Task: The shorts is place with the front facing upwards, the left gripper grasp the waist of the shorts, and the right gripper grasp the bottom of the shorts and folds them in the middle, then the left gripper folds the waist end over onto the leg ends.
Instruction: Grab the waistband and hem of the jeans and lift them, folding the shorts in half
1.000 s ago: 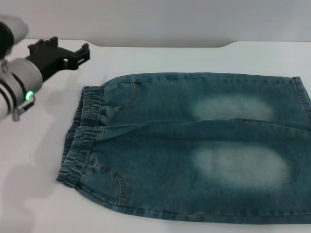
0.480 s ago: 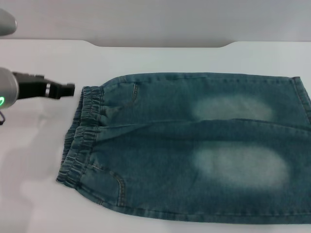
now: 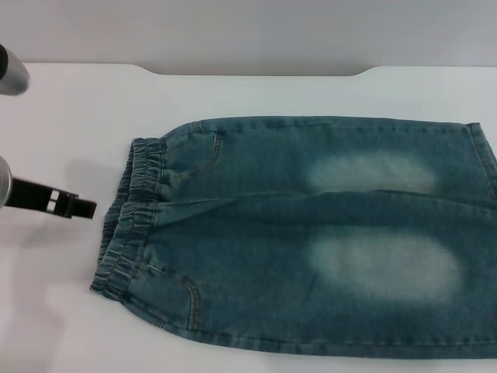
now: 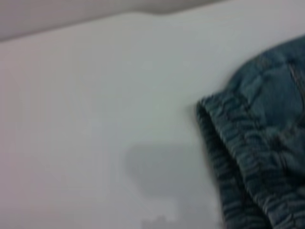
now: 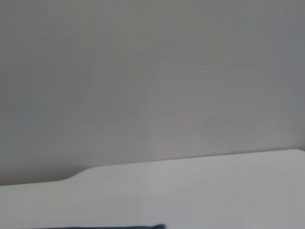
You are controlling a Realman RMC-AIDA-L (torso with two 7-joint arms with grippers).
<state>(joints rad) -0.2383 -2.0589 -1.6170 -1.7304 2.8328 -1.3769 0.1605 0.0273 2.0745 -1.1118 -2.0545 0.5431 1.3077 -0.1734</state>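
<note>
A white table (image 3: 70,311) fills the head view, with a pale grey wall behind its far edge. The shorts (image 3: 311,233) lie flat on it, front side up, spread out and unfolded: long blue-green denim with two pale faded patches, one on each leg. The gathered elastic waistband (image 3: 128,217) points toward the robot's left side, and the leg ends (image 3: 485,163) run toward the right edge of the view, where the cloth is partly cut off. A pocket with tan stitching shows near the waistband on the near side.

The left claw (image 3: 74,207) reaches in from the left edge of the head view as a thin black shape seen side-on, near the middle of the waistband but apart from it, with bare table between them. Whether its fingers are spread or closed cannot be told from this angle. It holds nothing.

The left wrist view shows one corner of the waistband (image 4: 238,157) on the white table, with a soft shadow beside it.

The right claw is out of sight; the right wrist view shows only the wall, the far part of the table and a sliver of the shorts at the bottom edge
</note>
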